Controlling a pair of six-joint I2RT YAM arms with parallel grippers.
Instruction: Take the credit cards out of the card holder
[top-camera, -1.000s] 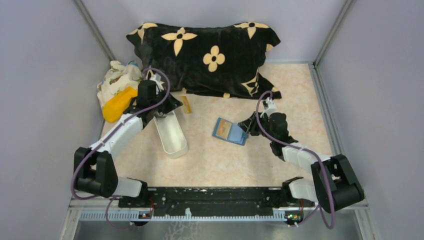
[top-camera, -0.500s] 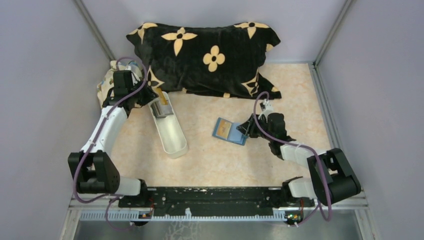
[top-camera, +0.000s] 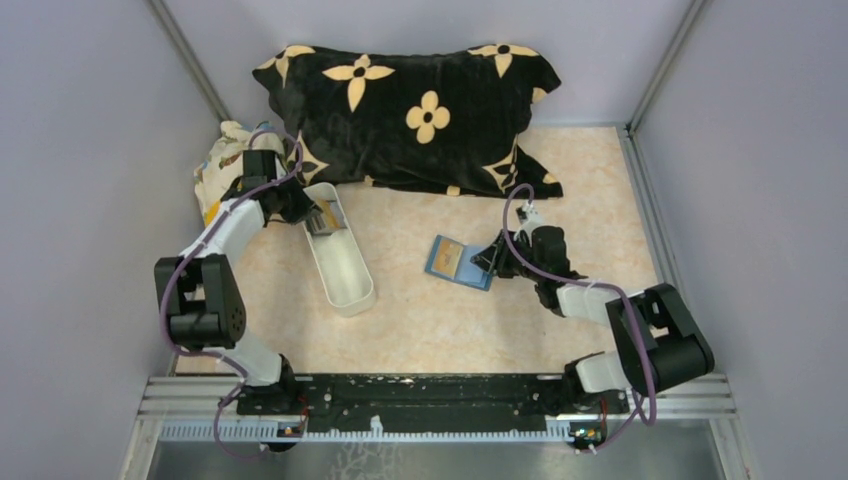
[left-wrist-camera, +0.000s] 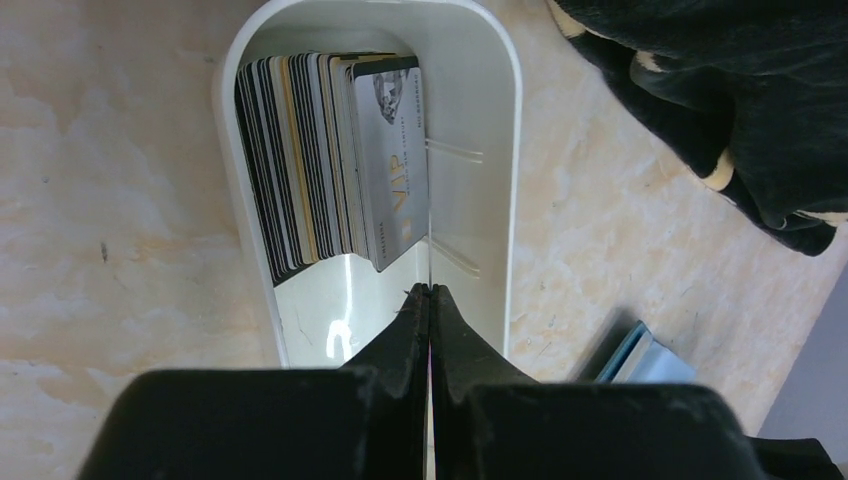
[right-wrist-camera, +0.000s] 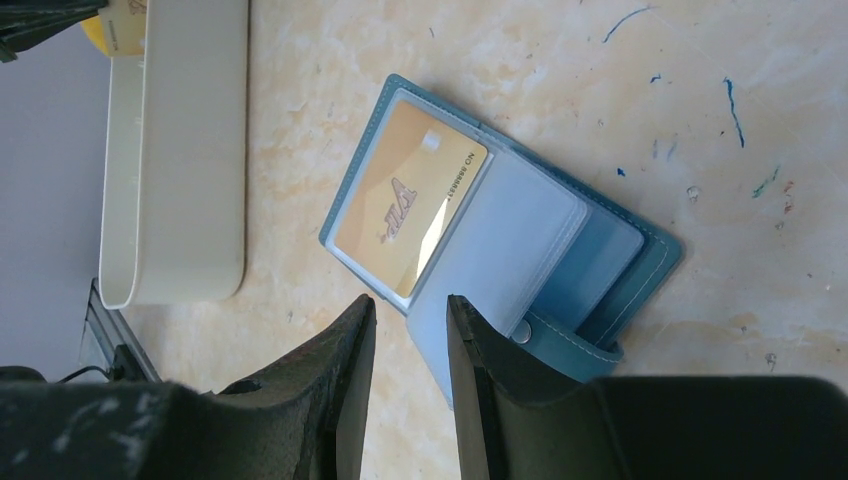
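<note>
The credit card (right-wrist-camera: 408, 200), judged stiff and slick, should be pinched edgewise; right hand (right-wrist-camera: 410, 385) is parted, left hand (left-wrist-camera: 430, 300) closed.

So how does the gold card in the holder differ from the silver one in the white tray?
The gold card is tan and lies flat under a clear sleeve of the open card holder; the silver card is grey and stands on edge, fronting a stack in the white tray. Both read VIP.
</note>
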